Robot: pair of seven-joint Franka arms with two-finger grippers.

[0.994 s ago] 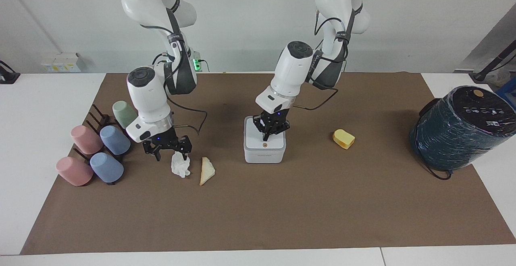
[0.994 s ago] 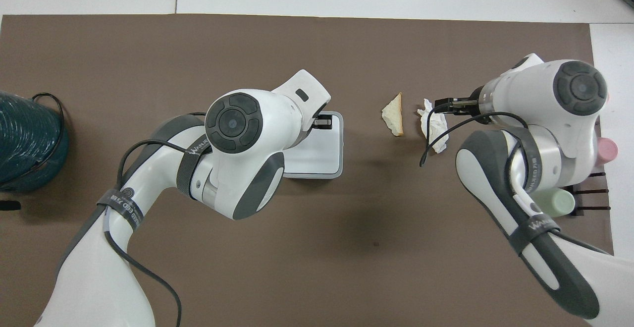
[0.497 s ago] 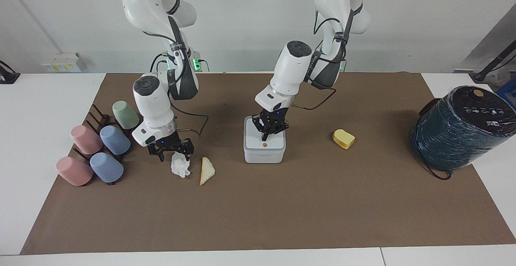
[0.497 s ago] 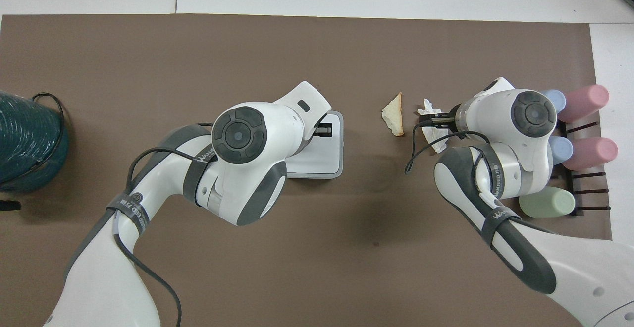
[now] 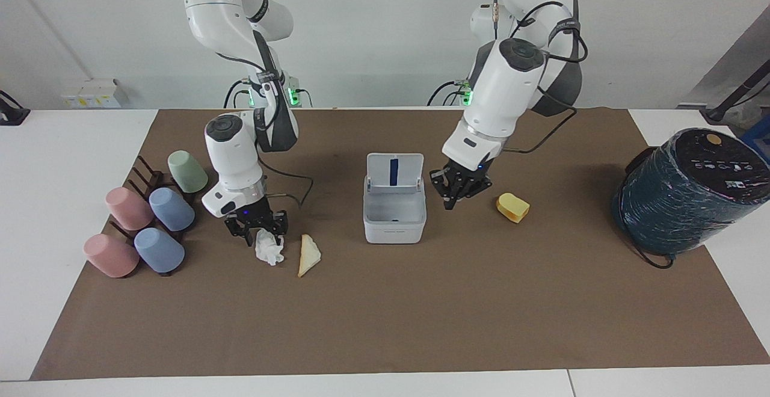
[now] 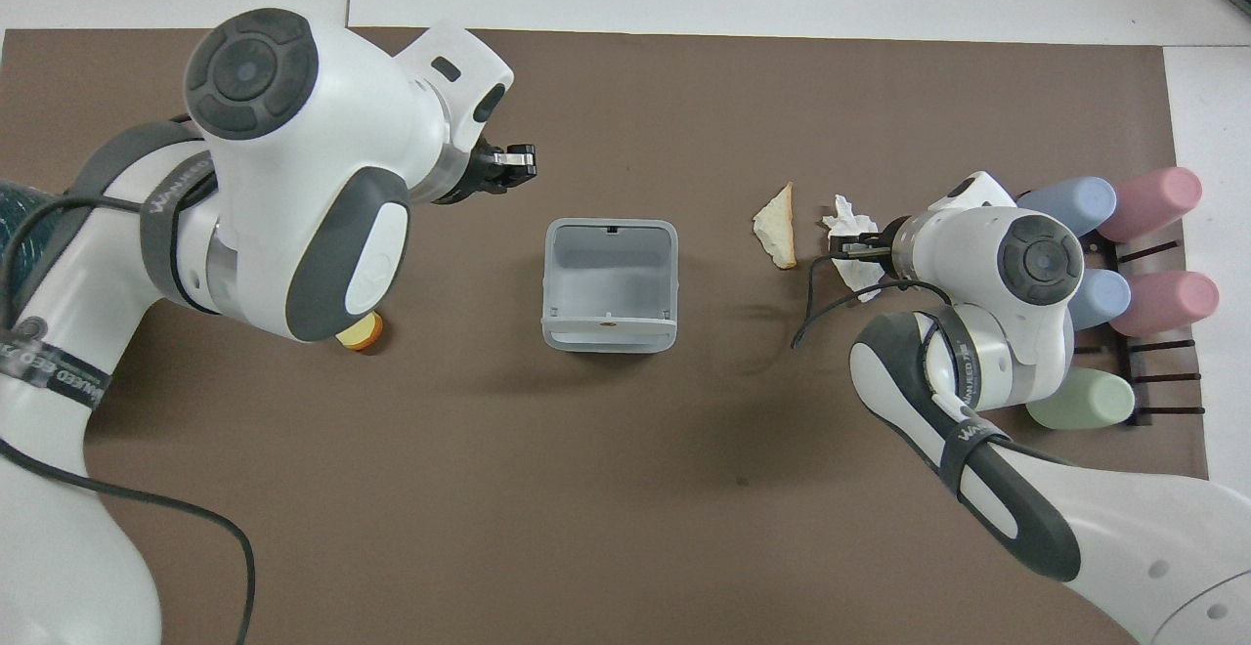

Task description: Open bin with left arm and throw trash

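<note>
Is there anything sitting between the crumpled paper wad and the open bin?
Yes: the bread wedge lies on the mat between the paper wad and the bin, whose lid stands open. The right pincer is down at the wad, so lifting it over the wedge likely avoids it.

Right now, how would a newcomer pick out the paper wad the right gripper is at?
Start at the rack of pastel cups at the right arm's end of the brown mat. Between it and the open white bin lie two scraps, with the right gripper down at one. That one is the paper wad: crumpled and white, unlike the flat, pale bread wedge beside it.
</note>
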